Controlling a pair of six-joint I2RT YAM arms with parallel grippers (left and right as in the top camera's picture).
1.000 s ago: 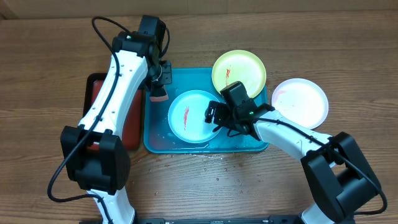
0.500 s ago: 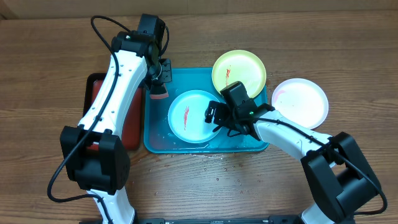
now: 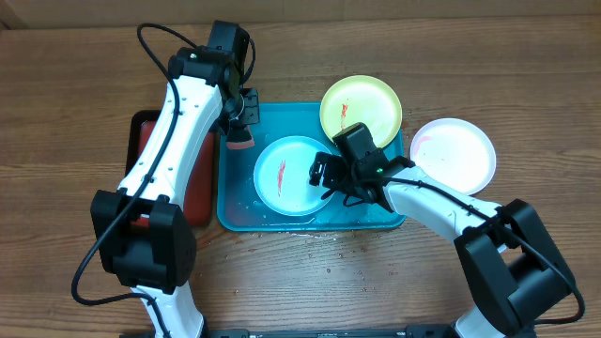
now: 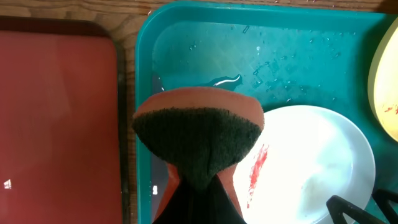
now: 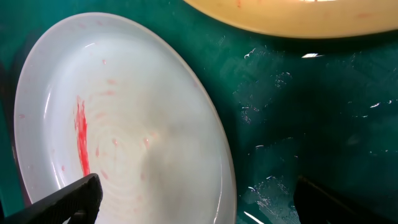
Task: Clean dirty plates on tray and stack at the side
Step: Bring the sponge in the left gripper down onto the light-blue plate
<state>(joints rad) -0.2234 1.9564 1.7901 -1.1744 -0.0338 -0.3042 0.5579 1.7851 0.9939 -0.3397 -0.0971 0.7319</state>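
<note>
So the left end effector (image 3: 242,129) is clamped on a sponge (image 4: 199,134) over the tray (image 3: 235,208), at its left edge. The right end effector (image 3: 326,175) is spread wide at the cyan-rimmed plate (image 3: 285,176) inside the tray. The yellow plate (image 3: 362,105) overlaps the tray's far right corner, and the white plate (image 3: 454,153) sits on the table (image 3: 75,94) just right of it.

Overhead looks straight down; both close wrist views share the cyan-rimmed plate (image 4: 311,162).

Nothing legible anywhere — only a tiny white mark (image 4: 7,183) on the red tray (image 4: 59,112), too small to read.
</note>
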